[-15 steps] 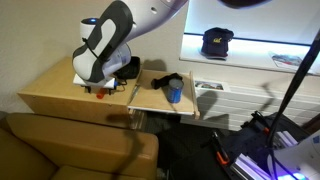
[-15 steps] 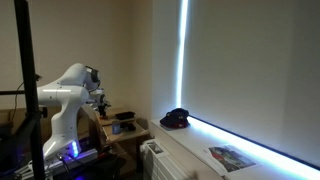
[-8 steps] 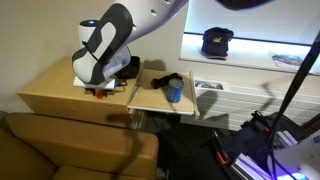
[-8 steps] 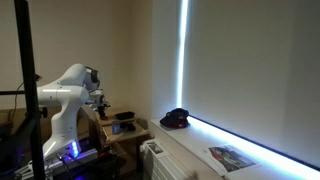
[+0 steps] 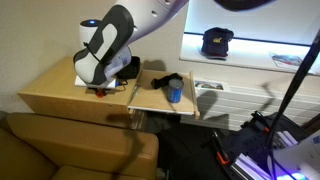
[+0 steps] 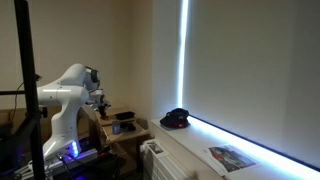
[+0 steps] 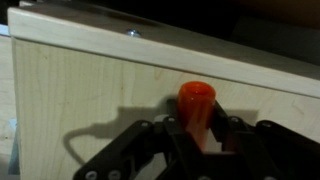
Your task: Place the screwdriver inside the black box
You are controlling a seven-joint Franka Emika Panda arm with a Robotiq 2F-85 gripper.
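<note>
In the wrist view the screwdriver's orange-red handle (image 7: 195, 108) stands between the two black fingers of my gripper (image 7: 196, 135), which are shut against its sides over the light wooden table (image 7: 80, 90). In an exterior view the gripper (image 5: 100, 90) is low over the table's left part, under the white arm (image 5: 103, 45), with a bit of red at its tip. A black boxy object (image 5: 129, 67), likely the black box, sits just behind the arm and is partly hidden by it. The screwdriver's shaft is hidden.
A blue cup (image 5: 175, 94) and a dark item (image 5: 165, 81) lie on the table's right part. A brown sofa back (image 5: 70, 145) runs along the front. A dark cap (image 5: 216, 41) rests on the lit windowsill (image 6: 215, 142). My base (image 5: 290, 95) stands right.
The jaws have closed onto the screwdriver's handle. The arm itself has not visibly moved.
</note>
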